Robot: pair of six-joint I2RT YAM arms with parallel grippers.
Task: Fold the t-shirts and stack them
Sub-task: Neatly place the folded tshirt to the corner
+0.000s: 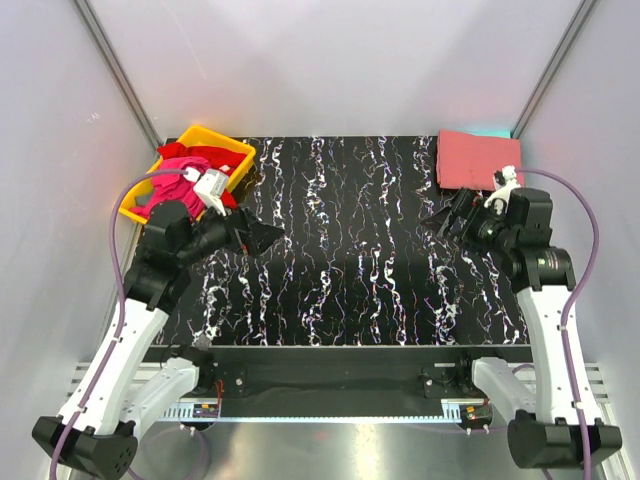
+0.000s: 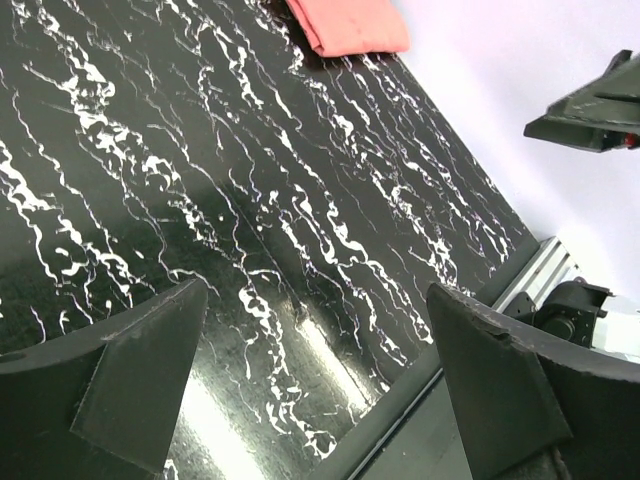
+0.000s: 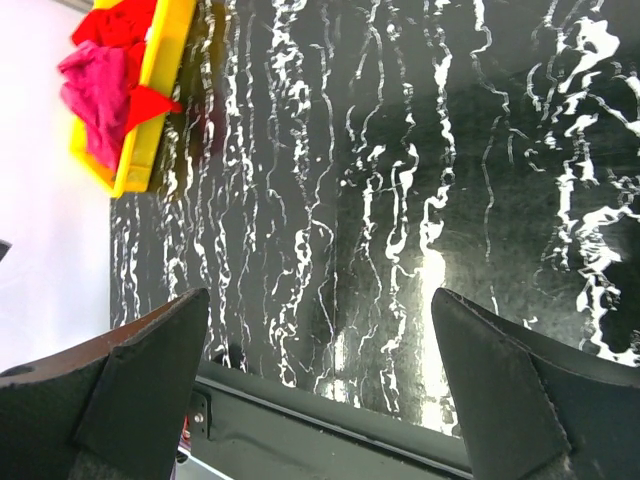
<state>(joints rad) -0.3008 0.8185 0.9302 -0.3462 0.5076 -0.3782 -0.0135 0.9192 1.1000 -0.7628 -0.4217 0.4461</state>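
Top external: black table (image 1: 350, 260) veined in white, closed in by pale walls; yellow tray (image 1: 240, 152) at the far-left corner, holding the crumpled magenta t-shirt (image 1: 172, 160) and red t-shirt (image 1: 215, 155), partly hidden by the left arm's wrist; salmon-pink t-shirt (image 1: 475, 158) folded flat at the far-right corner, a thin turquoise edge (image 1: 487, 131) showing along its far side; left gripper (image 1: 268, 238) just right of the tray, right gripper (image 1: 432, 222) just near of the folded shirt; both over bare table, jaw gap hard to judge from here.

Left wrist: table (image 2: 250, 200) running to the white wall; salmon-pink t-shirt (image 2: 350, 25) at the far edge; right gripper (image 2: 595, 105) dark at upper right; left gripper (image 2: 315, 340) with fingers (image 2: 140, 380) spread wide, nothing between them, clear of the surface.

Right wrist: table (image 3: 350, 200) with glare; tray (image 3: 160, 70) at upper left, magenta t-shirt (image 3: 95, 90) and red t-shirt (image 3: 120, 20) inside, a red corner draped over the rim; right gripper (image 3: 320, 340) with fingers (image 3: 510, 390) spread wide, holding nothing.
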